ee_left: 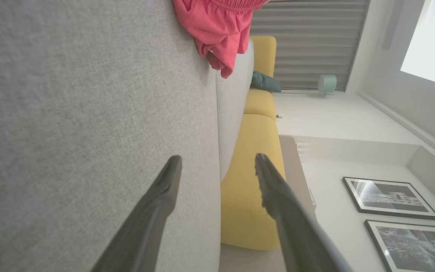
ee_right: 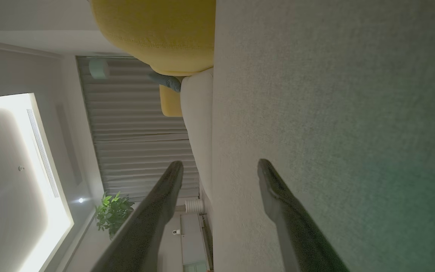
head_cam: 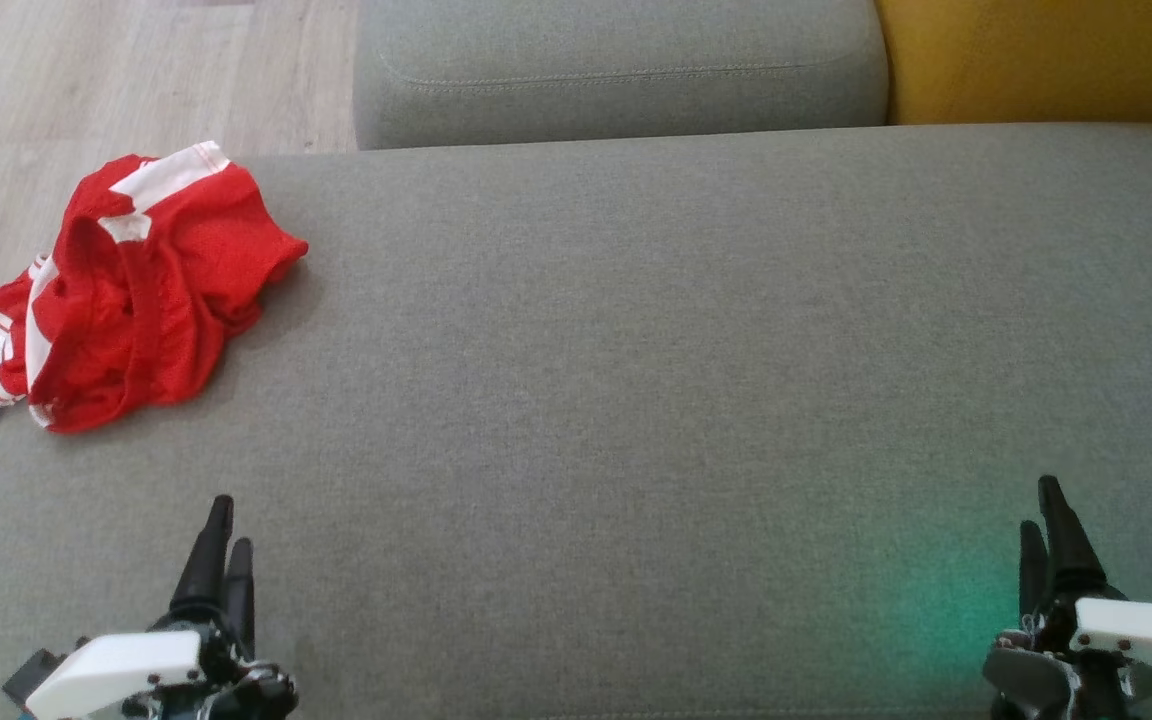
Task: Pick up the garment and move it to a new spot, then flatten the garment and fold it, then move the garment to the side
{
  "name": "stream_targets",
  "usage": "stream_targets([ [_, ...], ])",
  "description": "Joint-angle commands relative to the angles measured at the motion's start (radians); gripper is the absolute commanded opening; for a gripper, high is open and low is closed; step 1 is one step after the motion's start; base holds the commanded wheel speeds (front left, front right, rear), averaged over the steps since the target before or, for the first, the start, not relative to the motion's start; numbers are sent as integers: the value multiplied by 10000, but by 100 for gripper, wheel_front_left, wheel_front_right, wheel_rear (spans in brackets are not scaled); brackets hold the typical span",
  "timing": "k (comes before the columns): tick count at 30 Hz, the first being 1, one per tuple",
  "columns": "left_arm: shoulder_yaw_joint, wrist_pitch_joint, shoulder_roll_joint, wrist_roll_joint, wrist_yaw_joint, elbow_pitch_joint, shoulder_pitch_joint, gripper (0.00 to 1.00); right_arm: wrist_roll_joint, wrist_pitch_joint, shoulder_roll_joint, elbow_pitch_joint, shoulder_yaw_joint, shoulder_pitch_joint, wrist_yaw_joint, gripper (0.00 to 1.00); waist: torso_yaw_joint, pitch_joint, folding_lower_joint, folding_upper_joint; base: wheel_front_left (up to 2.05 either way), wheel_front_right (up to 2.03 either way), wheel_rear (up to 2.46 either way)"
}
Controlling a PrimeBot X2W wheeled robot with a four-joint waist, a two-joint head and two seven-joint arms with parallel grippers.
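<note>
**Looks like a job for my left side**

The garment point(head_cam: 136, 290), a crumpled red heap with white stripes, sits at the far left edge of the grey seat cushion point(head_cam: 636, 400). One white strip hangs off toward the wooden floor point(head_cam: 36, 80). Its longer run goes from near-left to far-right.

It lies ahead and a bit left of my left claw point(head_cam: 232, 525), which is spread and empty; the left wrist view shows the gap plainly. So I reckon that arm reaches forward and slightly outward.

The flat fabric in the middle should do for flattening.

My right claw point(head_cam: 1040, 505) is well apart at the far right, also spread with nothing in it, beside a green glow point(head_cam: 946, 600).

Behind it all: a grey back cushion point(head_cam: 616, 70) and a yellow cushion point(head_cam: 1036, 50).
</note>
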Motion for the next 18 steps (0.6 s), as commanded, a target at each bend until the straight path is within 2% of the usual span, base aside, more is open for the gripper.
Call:
stream_targets([
  [1,-3,-83,98,150,21,-429,-423,100,-236,-114,-32,-442,46,-405,11,100,1,0,0,0,0,0,0],
  [18,-414,-550,118,2239,395,-1271,-478,100,-2420,-586,-44,-1233,326,-390,21,100,11,15,0,0,0,0,0],
])
